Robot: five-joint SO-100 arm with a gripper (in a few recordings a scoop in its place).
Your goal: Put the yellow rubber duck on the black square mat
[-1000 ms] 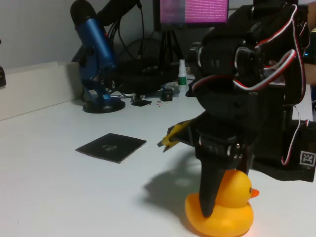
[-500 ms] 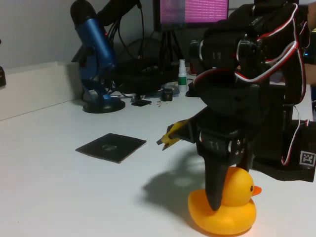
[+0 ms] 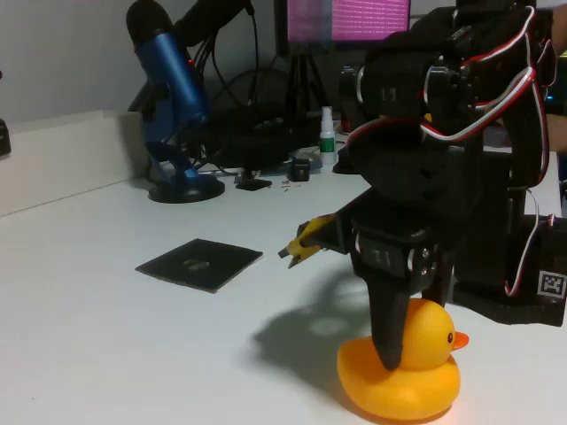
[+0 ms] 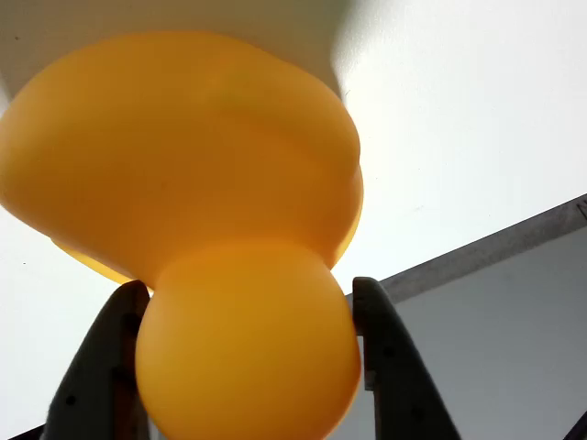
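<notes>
Left of duck (image 3: pixel 403 376): mat (image 3: pixel 200 263), mic (image 3: pixel 173 97).

white table (image 3: pixel 97 336), black square mat (image 3: pixel 200 263), yellow rubber duck (image 3: pixel 403 376)

No words or numbers I can read, a black-and-white square code tag (image 3: pixel 552 285) on my base at the far right, its pattern too small to make out, blurred pink lines on the screen (image 3: pixel 347 19) behind, illegible

White surface (image 3: pixel 106 354), pale wall (image 3: pixel 62 53) behind — blue microphone (image 3: pixel 173 97), cables, lit pink screen (image 3: pixel 350 19) at back.
</notes>
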